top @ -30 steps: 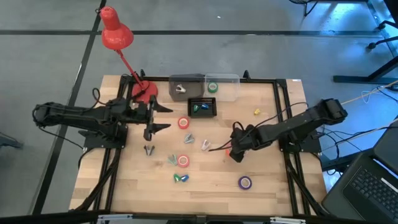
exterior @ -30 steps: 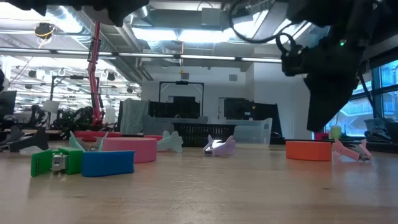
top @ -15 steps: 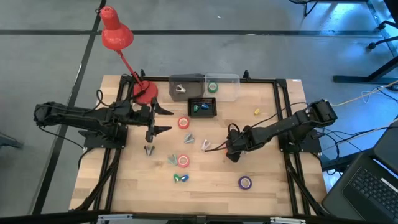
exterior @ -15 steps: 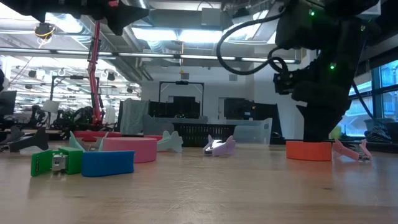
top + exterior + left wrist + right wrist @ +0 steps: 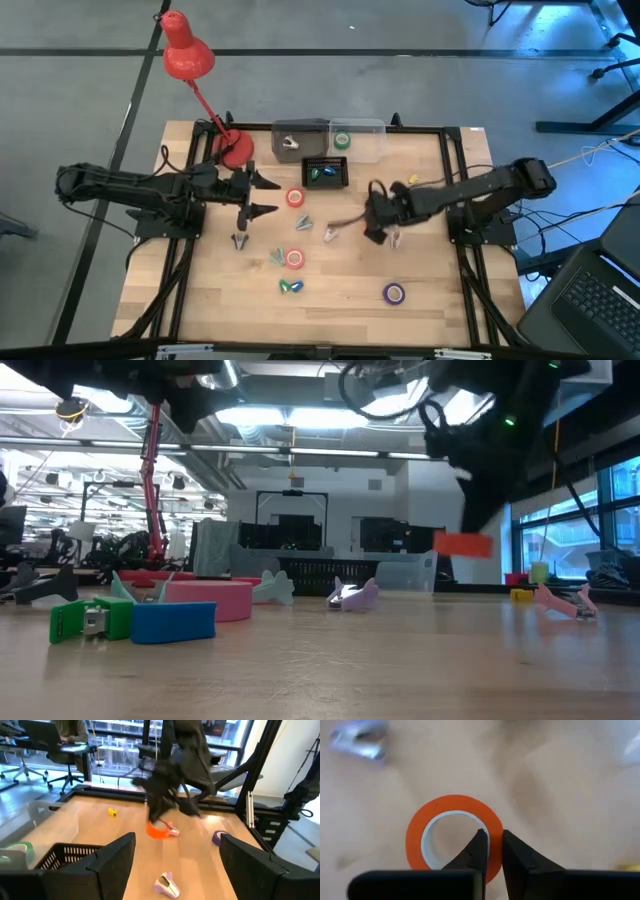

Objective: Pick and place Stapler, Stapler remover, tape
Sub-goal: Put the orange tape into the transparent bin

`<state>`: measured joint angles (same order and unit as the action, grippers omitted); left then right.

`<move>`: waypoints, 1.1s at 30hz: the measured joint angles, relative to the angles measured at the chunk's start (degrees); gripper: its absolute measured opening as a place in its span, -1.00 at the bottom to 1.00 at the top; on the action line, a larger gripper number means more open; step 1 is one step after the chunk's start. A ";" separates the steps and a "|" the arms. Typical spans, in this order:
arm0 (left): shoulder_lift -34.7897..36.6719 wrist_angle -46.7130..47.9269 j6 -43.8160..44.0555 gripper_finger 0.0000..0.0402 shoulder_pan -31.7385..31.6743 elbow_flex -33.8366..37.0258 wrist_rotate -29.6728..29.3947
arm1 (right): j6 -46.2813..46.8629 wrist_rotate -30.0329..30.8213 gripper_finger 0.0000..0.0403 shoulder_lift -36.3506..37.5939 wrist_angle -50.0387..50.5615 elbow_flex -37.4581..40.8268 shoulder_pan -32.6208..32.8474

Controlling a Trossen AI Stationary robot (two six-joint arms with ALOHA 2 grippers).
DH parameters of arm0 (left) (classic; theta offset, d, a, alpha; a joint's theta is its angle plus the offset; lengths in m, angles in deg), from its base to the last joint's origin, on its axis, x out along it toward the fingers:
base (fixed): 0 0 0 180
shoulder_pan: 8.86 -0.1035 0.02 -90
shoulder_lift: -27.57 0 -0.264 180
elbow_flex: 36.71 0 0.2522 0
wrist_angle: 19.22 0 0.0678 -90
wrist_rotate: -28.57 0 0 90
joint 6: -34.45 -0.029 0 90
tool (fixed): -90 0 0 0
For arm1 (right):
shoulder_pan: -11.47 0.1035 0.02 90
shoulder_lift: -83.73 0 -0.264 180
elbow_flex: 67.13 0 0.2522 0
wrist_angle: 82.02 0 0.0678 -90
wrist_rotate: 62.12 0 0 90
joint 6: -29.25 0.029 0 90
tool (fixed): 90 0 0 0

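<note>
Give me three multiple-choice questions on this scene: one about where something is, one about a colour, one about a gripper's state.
1. Where is the orange tape roll? A. Lying on the table. B. In the black basket. C. Held in the air by the right gripper.
2. What colour is the desk lamp? A. Blue. B. Red. C. White.
3. How do the left gripper's jaws stand? A. Open, holding nothing. B. Shut on a tape roll. C. Shut on a stapler.
Answers: C, the low view shows it hanging in the air; B, shade and base are red; A, the jaws stand wide apart.
</note>
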<state>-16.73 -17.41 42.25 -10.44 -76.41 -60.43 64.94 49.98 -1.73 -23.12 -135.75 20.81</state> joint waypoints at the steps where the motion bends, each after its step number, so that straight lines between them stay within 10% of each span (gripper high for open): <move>1: -0.54 0.01 0.00 0.39 0.00 0.00 0.00 | -2.26 0.42 -0.88 0.44 1.02 -1.25 -1.72; 9: -3.16 -0.76 -0.92 0.39 -0.02 -0.02 -3.90 | -22.14 0.18 -0.88 1.17 0.36 -11.39 -17.35; 20: -3.17 -5.02 -2.42 0.39 -0.02 -0.04 -13.48 | -33.06 -16.86 -0.88 -2.70 -9.64 -14.77 -41.84; 33: -3.14 -6.75 -5.14 0.39 -0.02 -0.04 -13.44 | -39.63 -19.29 -0.88 -22.64 -15.41 -21.15 -49.74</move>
<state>-19.87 -24.16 37.11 -10.46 -76.45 -73.88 25.31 30.69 -24.37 -38.53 -156.91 -28.93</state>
